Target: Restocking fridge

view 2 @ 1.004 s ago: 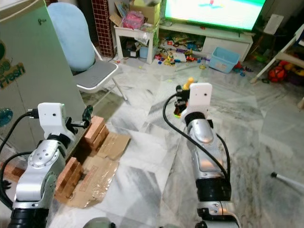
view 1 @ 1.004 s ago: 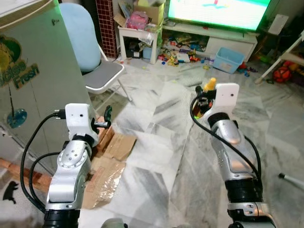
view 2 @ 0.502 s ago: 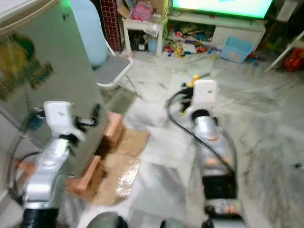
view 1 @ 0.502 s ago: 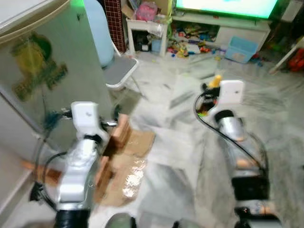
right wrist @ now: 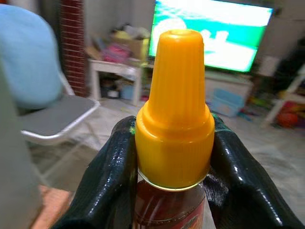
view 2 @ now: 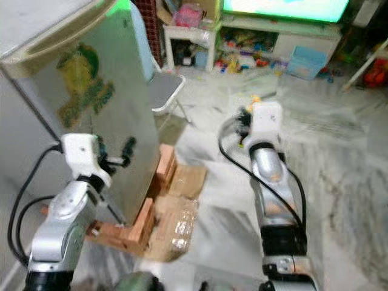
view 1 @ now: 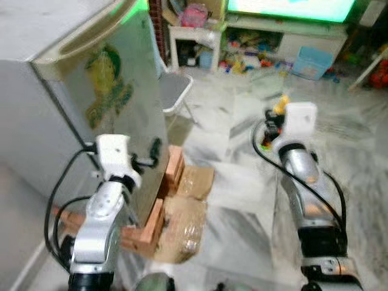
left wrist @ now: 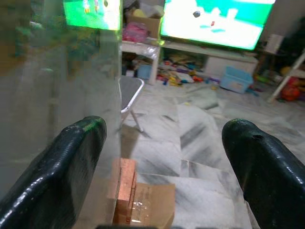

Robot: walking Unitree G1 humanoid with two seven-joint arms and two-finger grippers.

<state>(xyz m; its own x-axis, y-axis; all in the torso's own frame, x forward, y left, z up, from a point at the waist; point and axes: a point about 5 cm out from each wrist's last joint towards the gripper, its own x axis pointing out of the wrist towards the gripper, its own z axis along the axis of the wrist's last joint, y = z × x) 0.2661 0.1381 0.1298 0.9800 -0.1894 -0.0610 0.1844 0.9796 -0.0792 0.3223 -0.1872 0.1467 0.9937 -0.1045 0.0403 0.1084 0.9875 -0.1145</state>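
We had turned toward the fridge [view 1: 91, 79], now close and door shut, left gripper [left wrist: 162, 157] spread wide, right gripper [right wrist: 174, 157] clamping the yellow-capped bottle [right wrist: 174, 95].

We see the right tool [right wrist: 171, 162] with glossy black fingers [right wrist: 107, 176] clamped on a bottle [right wrist: 167, 210] of reddish-brown contents under a bright yellow ribbed cap [right wrist: 174, 105]. The left tool [left wrist: 162, 162] has the same black fingers, spread apart, one catching a green glint. Beside the left tool stands a pale grey-green fridge [view 1: 91, 79] bearing a yellow-and-green logo [view 1: 109, 85]. Below that tool lie orange-red bricks [view 1: 173, 170] and tan cardboard [view 1: 197, 182]. The floor [view 1: 242, 121] is grey-and-white veined marble. Beyond the right tool we see a television [right wrist: 224, 33] glowing green and white, a light blue bin [view 1: 312, 60], a pale blue chair back [right wrist: 26, 52] and a red brick column [right wrist: 71, 43].
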